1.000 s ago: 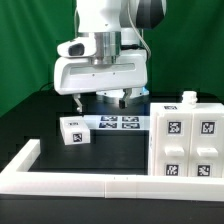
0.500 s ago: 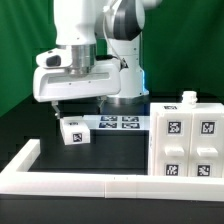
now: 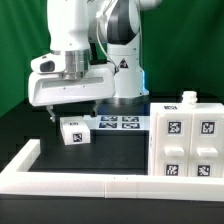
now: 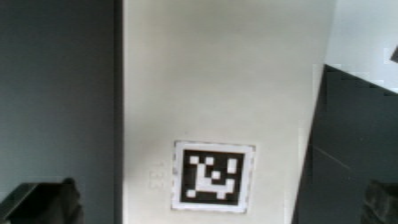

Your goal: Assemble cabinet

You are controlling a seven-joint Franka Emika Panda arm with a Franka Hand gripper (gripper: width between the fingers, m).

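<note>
Robot gripper (image 3: 71, 109) hangs over a small white block (image 3: 72, 131) w/ b&w tag, near tabletop centre. Jaws spread wide, nothing held, dark fingertips (image 4: 43, 203) either side of block. Cabinet (image 3: 186, 140) stands at tabletop's front corner, exterior view's right, against low white wall (image 3: 80, 182).

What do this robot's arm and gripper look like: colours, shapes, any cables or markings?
The arm is glossy white, built of rounded links with dark grey sections at the joints. The gripper has a wide, boxy white body, and two short dark-tipped fingers hang below it. A cable runs along the arm down to the gripper. Any markings on the casing are too small to read.
</note>
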